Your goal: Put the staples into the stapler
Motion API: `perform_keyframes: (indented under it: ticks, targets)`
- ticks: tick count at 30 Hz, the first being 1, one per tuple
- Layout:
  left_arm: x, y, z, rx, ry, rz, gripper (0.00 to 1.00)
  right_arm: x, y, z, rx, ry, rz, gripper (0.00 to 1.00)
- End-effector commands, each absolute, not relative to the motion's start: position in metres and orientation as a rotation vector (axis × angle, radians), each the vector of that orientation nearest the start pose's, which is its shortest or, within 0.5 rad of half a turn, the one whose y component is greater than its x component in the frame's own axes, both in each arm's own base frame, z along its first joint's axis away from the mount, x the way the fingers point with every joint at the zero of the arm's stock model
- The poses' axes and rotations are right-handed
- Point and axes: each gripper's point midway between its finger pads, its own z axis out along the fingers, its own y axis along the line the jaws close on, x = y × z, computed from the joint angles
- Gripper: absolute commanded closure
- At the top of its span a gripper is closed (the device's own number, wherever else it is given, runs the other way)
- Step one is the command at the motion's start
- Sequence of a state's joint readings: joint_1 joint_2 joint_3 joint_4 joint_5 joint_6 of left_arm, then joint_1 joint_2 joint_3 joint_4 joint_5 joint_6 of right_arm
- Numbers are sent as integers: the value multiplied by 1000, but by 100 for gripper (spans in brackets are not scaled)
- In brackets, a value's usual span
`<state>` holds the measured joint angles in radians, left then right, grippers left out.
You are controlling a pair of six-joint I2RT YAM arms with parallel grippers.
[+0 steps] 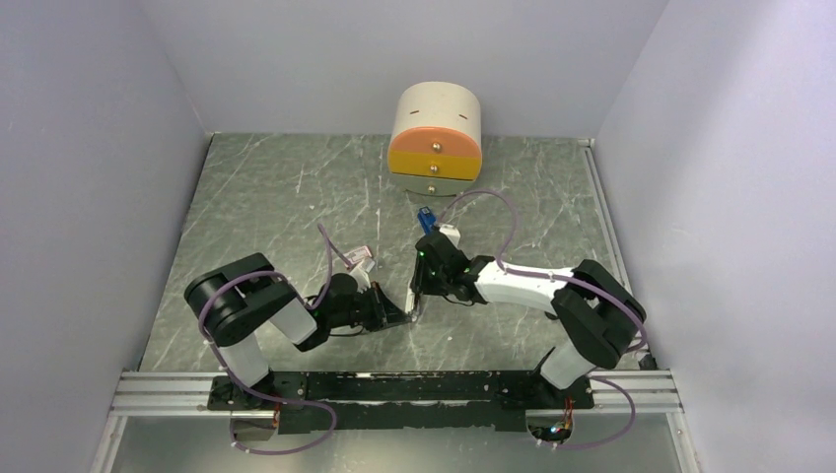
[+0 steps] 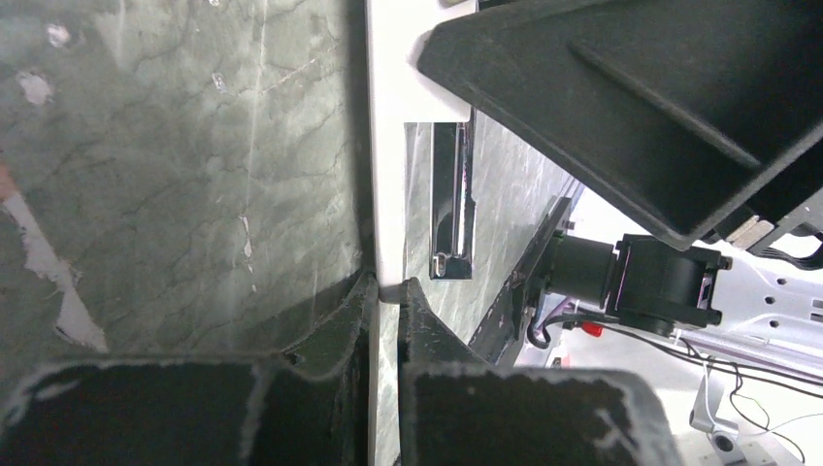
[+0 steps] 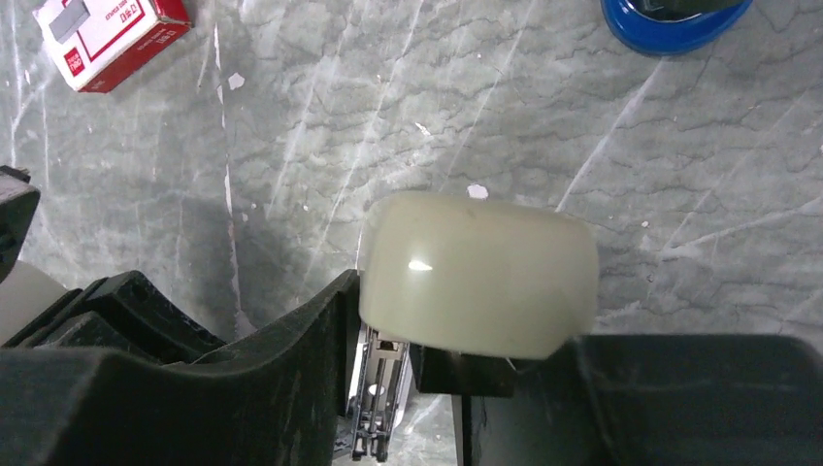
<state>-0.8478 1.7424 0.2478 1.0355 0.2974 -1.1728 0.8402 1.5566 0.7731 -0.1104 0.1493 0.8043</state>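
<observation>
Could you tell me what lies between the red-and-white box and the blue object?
Only bare tabletop, box to blue object, in the right wrist view.

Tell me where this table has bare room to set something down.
Free on the grey marbled table: back left, between left wall and cream round drawer unit; back right, between that unit and right wall. Crowded: the middle, where left gripper and right gripper meet on the white stapler, red-and-white box and blue object nearby.

Red-and-white box (image 3: pixel 109 37), lying ahead and to the left of the right gripper (image 3: pixel 456 354), is carrying a white label with small dark print and a red square with white marks. All of it is showing too small and blurred to read.
</observation>
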Motion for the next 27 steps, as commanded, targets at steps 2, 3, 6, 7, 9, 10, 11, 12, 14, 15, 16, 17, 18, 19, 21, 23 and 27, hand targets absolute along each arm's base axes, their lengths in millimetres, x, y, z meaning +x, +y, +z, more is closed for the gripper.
perform_keyframes:
  ticks: [2, 3, 6, 7, 9, 10, 11, 12, 14, 15, 16, 17, 18, 19, 21, 23, 27]
  targets:
    - [148, -296, -9, -129, 2501, -1297, 91, 245, 279, 29, 7, 2543, 485, 63]
    - [149, -297, -8, -124, 2498, -1294, 90, 244, 279, 29, 3, 2549, 476, 64]
    - [151, -297, -7, -112, 2493, -1283, 86, 245, 278, 30, -4, 2546, 460, 71]
    - [151, -296, -8, -114, 2498, -1274, 82, 246, 278, 31, -8, 2543, 454, 73]
    - [152, -294, -9, -117, 2509, -1245, 72, 248, 277, 32, -19, 2540, 427, 76]
    - [152, -292, -10, -116, 2516, -1224, 68, 250, 276, 33, -24, 2539, 411, 77]
    - [153, -290, -11, -120, 2524, -1200, 64, 251, 275, 34, -33, 2536, 394, 78]
    - [154, -287, -12, -122, 2531, -1172, 59, 254, 275, 36, -41, 2530, 382, 78]
    - [156, -281, -12, -129, 2540, -1116, 50, 259, 275, 38, -59, 2521, 348, 78]
    - [158, -278, -12, -133, 2540, -1084, 47, 262, 275, 40, -71, 2516, 333, 78]
    - [159, -274, -10, -134, 2538, -1054, 46, 265, 276, 42, -82, 2512, 321, 78]
    - [161, -269, -10, -140, 2539, -1011, 45, 268, 277, 43, -96, 2506, 310, 79]
    - [166, -264, -8, -152, 2530, -959, 44, 272, 279, 45, -113, 2502, 299, 79]
    - [169, -259, -5, -162, 2525, -914, 44, 275, 281, 45, -124, 2498, 284, 79]
    - [174, -242, -1, -179, 2535, -782, 44, 283, 285, 46, -151, 2493, 253, 78]
    - [187, -226, 17, -217, 2484, -661, 45, 292, 290, 48, -168, 2482, 226, 78]
    - [207, -178, 58, -334, 2369, -373, 46, 312, 302, 50, -191, 2459, 175, 77]
